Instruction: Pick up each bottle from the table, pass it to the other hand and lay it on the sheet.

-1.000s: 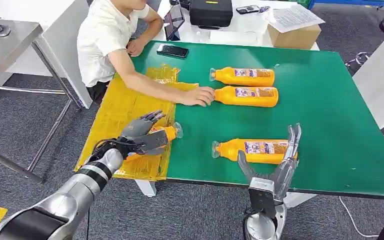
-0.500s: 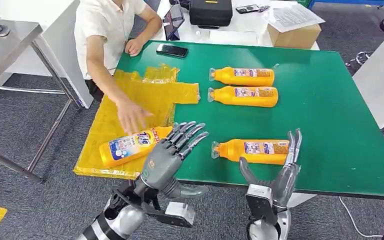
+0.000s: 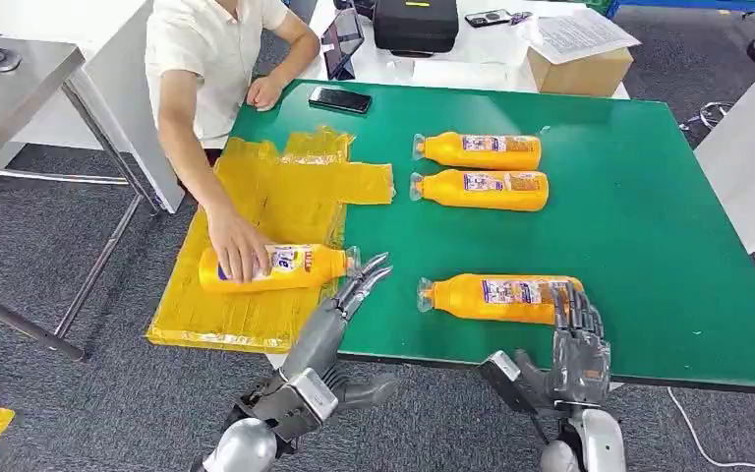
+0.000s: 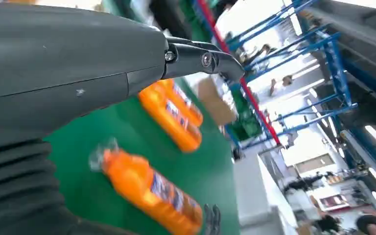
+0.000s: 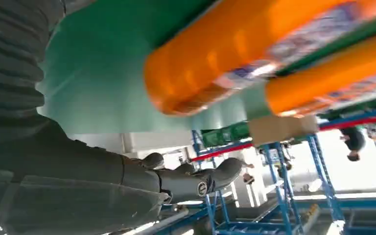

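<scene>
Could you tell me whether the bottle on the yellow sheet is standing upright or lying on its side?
Lying on its side: the bottle rests lengthwise on the yellow sheet, cap toward the green table, with a person's hand on it.

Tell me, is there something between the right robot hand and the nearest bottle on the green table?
Nothing visible stands between them. The right robot hand is at the table's near edge, right by the base end of the nearest bottle, which lies apart from the other two on the green table.

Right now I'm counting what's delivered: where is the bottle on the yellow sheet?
In the head view the orange bottle lies on the yellow sheet at the table's left, under a person's hand, its cap beside the left hand.
</scene>
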Robot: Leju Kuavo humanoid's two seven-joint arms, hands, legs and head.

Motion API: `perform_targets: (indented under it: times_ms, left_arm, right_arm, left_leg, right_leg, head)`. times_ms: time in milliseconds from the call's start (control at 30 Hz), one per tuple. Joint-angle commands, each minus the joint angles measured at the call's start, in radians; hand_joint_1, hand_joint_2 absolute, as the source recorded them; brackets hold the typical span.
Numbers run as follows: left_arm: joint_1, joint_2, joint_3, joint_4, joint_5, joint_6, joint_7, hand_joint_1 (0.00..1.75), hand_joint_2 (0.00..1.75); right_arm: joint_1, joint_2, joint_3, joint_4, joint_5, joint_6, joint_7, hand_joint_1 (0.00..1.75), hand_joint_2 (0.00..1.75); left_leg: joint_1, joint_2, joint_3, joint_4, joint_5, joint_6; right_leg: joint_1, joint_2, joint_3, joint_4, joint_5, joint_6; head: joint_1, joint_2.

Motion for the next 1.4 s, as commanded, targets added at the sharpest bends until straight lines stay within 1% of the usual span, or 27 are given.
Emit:
perform_targets:
  times_ms: [33, 67, 100, 133, 167, 200, 233, 267, 300, 333, 367, 433, 467, 533, 700, 733, 867, 933, 967, 1033, 1067, 1100, 1133, 1233, 1267, 1300, 1400]
  left_arm:
    - [-0.008, -0.026, 0.038, 0.097, 0.073, -0.021, 0.026, 0.00, 1.75]
    - [-0.011, -0.031, 0.045, 0.110, 0.114, -0.033, 0.045, 0.00, 1.75]
    - [-0.022, -0.032, 0.054, 0.133, 0.160, -0.043, 0.060, 0.00, 1.75]
    - [-0.036, -0.036, 0.068, 0.169, 0.215, -0.053, 0.072, 0.00, 1.75]
    - [-0.043, -0.038, 0.074, 0.186, 0.247, -0.060, 0.084, 0.00, 1.75]
    - [-0.051, -0.039, 0.085, 0.210, 0.298, -0.077, 0.103, 0.00, 1.75]
    - [-0.058, -0.035, 0.083, 0.226, 0.314, -0.082, 0.100, 0.00, 1.75]
    - [-0.062, -0.031, 0.076, 0.231, 0.320, -0.084, 0.096, 0.00, 1.75]
    - [-0.063, -0.026, 0.068, 0.232, 0.316, -0.080, 0.087, 0.00, 1.75]
    - [-0.061, -0.025, 0.061, 0.228, 0.306, -0.075, 0.076, 0.00, 1.75]
    - [-0.061, -0.025, 0.056, 0.223, 0.306, -0.077, 0.076, 0.00, 1.75]
    - [-0.063, -0.030, 0.050, 0.215, 0.299, -0.064, 0.072, 0.00, 1.75]
    - [-0.065, -0.032, 0.045, 0.214, 0.292, -0.060, 0.068, 0.00, 1.75]
    - [-0.069, -0.036, 0.034, 0.211, 0.287, -0.059, 0.068, 0.00, 1.75]
    - [-0.070, -0.039, 0.027, 0.212, 0.279, -0.051, 0.064, 0.00, 1.75]
    - [-0.070, -0.039, 0.028, 0.212, 0.279, -0.050, 0.064, 0.00, 1.75]
    - [-0.068, -0.038, 0.025, 0.203, 0.264, -0.037, 0.054, 0.00, 1.75]
    - [-0.068, -0.038, 0.025, 0.203, 0.264, -0.037, 0.054, 0.00, 1.75]
    - [-0.068, -0.038, 0.025, 0.203, 0.264, -0.037, 0.054, 0.00, 1.75]
    - [-0.068, -0.038, 0.025, 0.203, 0.264, -0.037, 0.054, 0.00, 1.75]
    - [-0.068, -0.038, 0.025, 0.203, 0.264, -0.037, 0.054, 0.00, 1.75]
    - [-0.068, -0.038, 0.025, 0.203, 0.264, -0.037, 0.054, 0.00, 1.75]
    - [-0.068, -0.038, 0.025, 0.203, 0.264, -0.037, 0.054, 0.00, 1.75]
    - [-0.068, -0.035, 0.025, 0.202, 0.260, -0.035, 0.050, 0.00, 1.75]
    - [-0.070, -0.035, 0.026, 0.205, 0.259, -0.036, 0.051, 0.00, 1.75]
    - [-0.071, -0.035, 0.026, 0.206, 0.259, -0.037, 0.050, 0.00, 1.75]
    - [-0.074, -0.033, 0.024, 0.209, 0.258, -0.036, 0.057, 0.00, 1.75]
  right_arm:
    - [-0.086, -0.066, -0.035, 0.202, 0.025, 0.003, 0.040, 0.00, 1.75]
    - [-0.100, -0.076, -0.030, 0.232, 0.026, 0.003, 0.050, 0.00, 1.75]
    - [-0.134, -0.094, -0.016, 0.298, 0.028, 0.003, 0.068, 0.00, 1.75]
    - [-0.162, -0.113, -0.005, 0.345, 0.040, 0.003, 0.083, 0.00, 1.75]
    - [-0.176, -0.118, -0.001, 0.372, 0.050, 0.003, 0.095, 0.00, 1.75]
    - [-0.198, -0.133, 0.012, 0.414, 0.094, 0.003, 0.128, 0.00, 1.75]
    - [-0.214, -0.140, 0.014, 0.441, 0.101, 0.003, 0.131, 0.00, 1.75]
    - [-0.217, -0.144, 0.015, 0.443, 0.117, 0.003, 0.135, 0.00, 1.75]
    - [-0.213, -0.151, 0.018, 0.421, 0.157, 0.003, 0.153, 0.00, 1.75]
    - [-0.208, -0.157, 0.026, 0.394, 0.194, 0.003, 0.162, 0.00, 1.75]
    - [-0.204, -0.159, 0.034, 0.368, 0.219, 0.003, 0.172, 0.00, 1.75]
    - [-0.212, -0.160, 0.063, 0.346, 0.245, 0.003, 0.188, 0.00, 1.75]
    - [-0.214, -0.161, 0.072, 0.337, 0.246, 0.003, 0.189, 0.00, 1.75]
    - [-0.242, -0.167, 0.111, 0.357, 0.269, 0.003, 0.212, 0.00, 1.75]
    - [-0.284, -0.165, 0.143, 0.405, 0.261, 0.003, 0.206, 0.00, 1.75]
    - [-0.291, -0.160, 0.147, 0.414, 0.254, 0.003, 0.200, 0.00, 1.75]
    - [-0.301, -0.149, 0.173, 0.419, 0.252, 0.003, 0.196, 0.00, 1.75]
    - [-0.301, -0.149, 0.173, 0.419, 0.252, 0.003, 0.196, 0.00, 1.75]
    - [-0.301, -0.149, 0.173, 0.419, 0.252, 0.003, 0.196, 0.00, 1.75]
    - [-0.301, -0.149, 0.173, 0.419, 0.252, 0.003, 0.196, 0.00, 1.75]
    - [-0.301, -0.149, 0.173, 0.419, 0.252, 0.003, 0.196, 0.00, 1.75]
    - [-0.301, -0.149, 0.173, 0.419, 0.252, 0.003, 0.196, 0.00, 1.75]
    - [-0.301, -0.149, 0.173, 0.419, 0.252, 0.003, 0.196, 0.00, 1.75]
    - [-0.330, -0.138, 0.185, 0.497, 0.222, 0.003, 0.186, 0.00, 1.75]
    - [-0.370, -0.132, 0.191, 0.594, 0.188, 0.003, 0.184, 0.00, 1.75]
    - [-0.395, -0.132, 0.201, 0.648, 0.171, 0.021, 0.188, 0.00, 1.75]
    - [-0.425, -0.129, 0.199, 0.718, 0.111, 0.087, 0.163, 0.00, 1.75]
  left_leg:
    - [0.002, 0.001, 0.007, -0.002, -0.002, -0.003]
    - [0.001, 0.001, 0.005, -0.001, -0.001, -0.002]
    - [0.002, 0.002, 0.007, -0.002, -0.002, -0.003]
    - [0.002, 0.002, 0.006, -0.002, -0.001, -0.002]
    - [0.003, 0.003, 0.008, -0.003, -0.001, -0.002]
    - [0.002, 0.002, 0.004, -0.002, 0.000, -0.001]
    - [0.003, 0.003, 0.008, -0.002, -0.001, -0.002]
    - [0.002, 0.002, 0.004, -0.001, 0.000, -0.001]
    - [0.003, 0.003, 0.008, -0.002, -0.001, -0.002]
    - [0.002, 0.002, 0.006, -0.002, 0.000, -0.001]
    - [0.003, 0.001, 0.007, -0.002, 0.000, -0.002]
    - [0.002, 0.000, 0.008, -0.001, -0.001, -0.002]
    - [0.002, 0.000, 0.006, -0.001, 0.000, -0.001]
    - [0.002, 0.002, 0.006, -0.001, 0.000, -0.001]
    - [0.002, 0.004, 0.007, -0.001, -0.001, -0.001]
    - [0.002, 0.003, 0.005, -0.001, 0.000, -0.001]
    - [0.002, 0.003, 0.007, -0.001, -0.001, -0.002]
    - [0.002, 0.002, 0.006, -0.001, 0.000, 0.000]
    - [0.002, 0.003, 0.008, -0.001, -0.001, -0.001]
    - [0.002, 0.002, 0.006, -0.001, 0.000, 0.000]
    - [0.002, 0.003, 0.008, -0.001, -0.001, -0.001]
    - [0.002, 0.002, 0.005, -0.001, 0.000, 0.000]
    - [0.003, 0.003, 0.008, -0.001, -0.001, -0.001]
    - [0.002, 0.002, 0.006, -0.001, 0.000, -0.001]
    - [0.002, 0.003, 0.006, -0.001, 0.000, -0.001]
    - [0.002, 0.004, 0.008, -0.001, 0.000, -0.001]
    - [0.002, 0.003, 0.006, -0.001, 0.000, -0.001]
  right_leg:
    - [0.002, 0.001, 0.007, -0.002, -0.001, -0.003]
    - [0.001, 0.002, 0.004, -0.001, -0.001, -0.002]
    - [0.002, 0.003, 0.006, -0.002, -0.001, -0.003]
    - [0.002, 0.003, 0.005, -0.002, 0.000, -0.002]
    - [0.003, 0.003, 0.007, -0.003, 0.000, -0.003]
    - [0.003, 0.002, 0.003, -0.002, 0.000, -0.001]
    - [0.003, 0.004, 0.006, -0.003, 0.000, -0.002]
    - [0.002, 0.002, 0.003, -0.001, 0.000, -0.001]
    - [0.003, 0.003, 0.007, -0.003, 0.000, -0.002]
    - [0.003, 0.001, 0.005, -0.002, 0.000, -0.001]
    - [0.003, 0.001, 0.006, -0.003, 0.000, -0.002]
    - [0.002, 0.000, 0.007, -0.002, -0.001, -0.002]
    - [0.002, 0.000, 0.006, -0.001, 0.000, -0.002]
    - [0.002, 0.002, 0.006, -0.001, 0.000, -0.002]
    - [0.002, 0.004, 0.006, -0.001, 0.000, -0.003]
    - [0.002, 0.003, 0.005, 0.000, 0.000, -0.002]
    - [0.002, 0.003, 0.006, 0.000, -0.001, -0.003]
    - [0.002, 0.002, 0.005, 0.000, 0.000, -0.001]
    - [0.003, 0.003, 0.007, -0.001, -0.001, -0.002]
    - [0.002, 0.002, 0.005, 0.000, 0.000, -0.001]
    - [0.002, 0.003, 0.007, -0.001, -0.001, -0.002]
    - [0.002, 0.001, 0.004, 0.000, 0.000, -0.001]
    - [0.003, 0.003, 0.007, -0.001, -0.001, -0.002]
    - [0.002, 0.002, 0.006, -0.001, 0.000, -0.002]
    - [0.002, 0.003, 0.006, -0.001, 0.000, -0.002]
    - [0.002, 0.004, 0.007, -0.001, 0.000, -0.002]
    - [0.003, 0.003, 0.006, -0.001, 0.000, -0.002]
  head:
    - [0.000, 0.000]
    - [0.000, 0.000]
    - [0.000, 0.000]
    - [0.000, 0.000]
    - [0.000, 0.000]
    - [0.000, 0.000]
    - [0.000, 0.000]
    - [0.000, 0.000]
    - [0.000, 0.000]
    - [0.000, 0.000]
    - [0.000, 0.000]
    - [0.000, 0.000]
    - [0.000, 0.000]
    - [0.000, 0.000]
    - [0.000, 0.000]
    - [0.000, 0.000]
    - [0.000, 0.000]
    - [0.000, 0.000]
    - [0.000, 0.000]
    - [0.000, 0.000]
    - [0.000, 0.000]
    - [0.000, 0.000]
    - [0.000, 0.000]
    - [0.000, 0.000]
    - [0.000, 0.000]
    - [0.000, 0.000]
    - [0.000, 0.000]
